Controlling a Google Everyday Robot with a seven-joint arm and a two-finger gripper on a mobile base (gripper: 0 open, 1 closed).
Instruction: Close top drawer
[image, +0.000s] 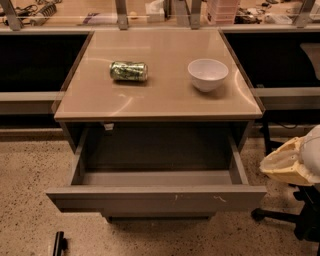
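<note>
The top drawer (155, 199) is a wide grey metal drawer under the tan cabinet top. It stands pulled far out toward me, and its inside looks empty. Its flat front has small white scratches right of centre. My gripper (266, 167) is cream-coloured and sits at the right edge of the view, just right of the drawer's right front corner and a little above it. It does not touch the drawer. Its fingers (287, 160) are pressed together with nothing between them.
A green can (128, 70) lies on its side and a white bowl (208, 74) stands on the cabinet top (160, 100). A black chair base (295, 220) stands on the speckled floor at the right. A small black object (59, 244) lies at the lower left.
</note>
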